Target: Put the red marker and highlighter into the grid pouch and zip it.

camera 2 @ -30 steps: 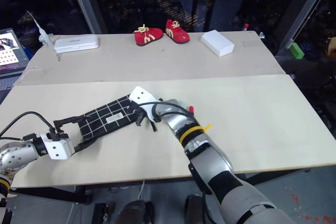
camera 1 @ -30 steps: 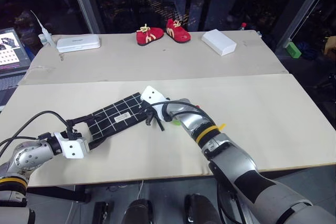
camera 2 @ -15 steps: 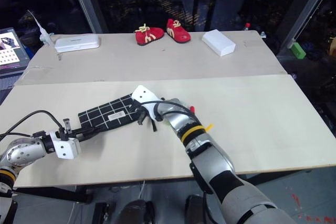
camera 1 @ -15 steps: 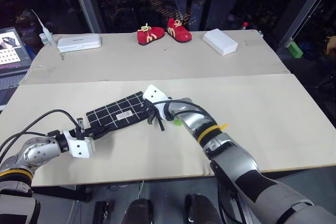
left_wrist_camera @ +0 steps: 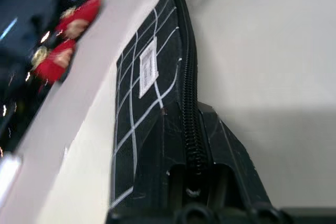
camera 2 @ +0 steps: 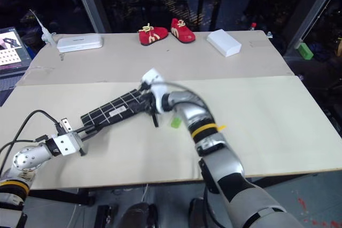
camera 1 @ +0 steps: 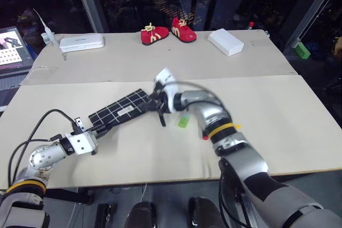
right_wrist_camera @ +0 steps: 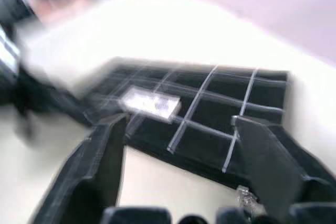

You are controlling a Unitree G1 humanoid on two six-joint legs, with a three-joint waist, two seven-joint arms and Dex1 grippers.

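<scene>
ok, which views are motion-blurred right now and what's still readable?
Right wrist view: heavy smear, but the grid pouch and the right gripper, open, still read. Left wrist view: pouch zipper sharp up close where the left gripper clamps it; the red shoes behind are soft. Left eye view: the right forearm is streaked, the table sharp, the window behind dark.

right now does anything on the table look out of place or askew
Yes: the grid pouch lies diagonally, its near corner pinched by the left gripper. The highlighter and the red marker lie loose on the table beside the right arm, not inside.
</scene>
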